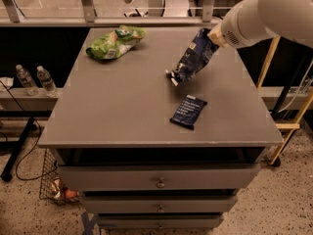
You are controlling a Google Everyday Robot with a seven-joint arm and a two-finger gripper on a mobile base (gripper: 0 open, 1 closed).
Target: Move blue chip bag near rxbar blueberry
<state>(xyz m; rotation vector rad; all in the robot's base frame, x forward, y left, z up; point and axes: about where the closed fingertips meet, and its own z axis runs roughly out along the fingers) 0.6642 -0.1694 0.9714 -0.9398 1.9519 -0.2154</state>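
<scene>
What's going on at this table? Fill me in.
The robot's claw, at the far right of the table, grips the blue chip bag by its top end, and the bag hangs tilted over the tabletop. The rxbar blueberry lies flat nearer the front edge, apart from the bag. A green chip bag lies at the far left.

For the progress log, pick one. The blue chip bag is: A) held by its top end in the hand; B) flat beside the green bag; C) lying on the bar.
A: the hand, over the far right of the table, grips the top end of the blue chip bag, which hangs apart from the bar.
</scene>
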